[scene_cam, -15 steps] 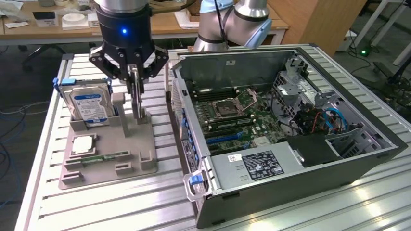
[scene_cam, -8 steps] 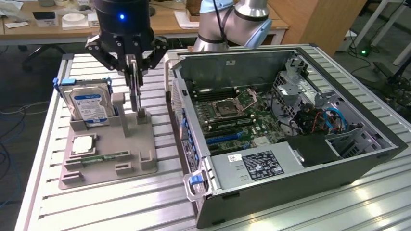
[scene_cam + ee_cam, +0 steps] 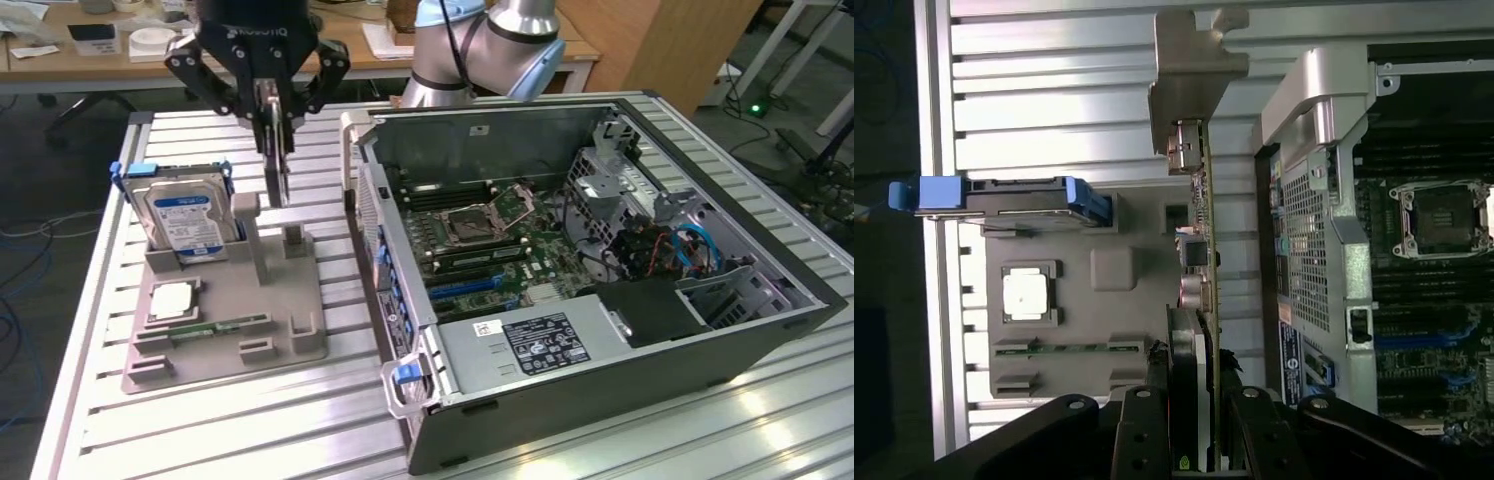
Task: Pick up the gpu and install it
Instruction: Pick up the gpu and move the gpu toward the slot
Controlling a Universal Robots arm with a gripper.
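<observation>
Pincer clamped narrow on the gpu. The card hangs edge-down just above the grey holder on the bench, beside the open case. Best carried vertical, with the bracket clear of the case wall.

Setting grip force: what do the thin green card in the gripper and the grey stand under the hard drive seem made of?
The thin green gpu card looks like fibreglass circuit board, studded with small components; its end bracket is dull silver sheet metal. The grey parts stand is probably moulded or printed plastic: uniform matte grey.
</observation>
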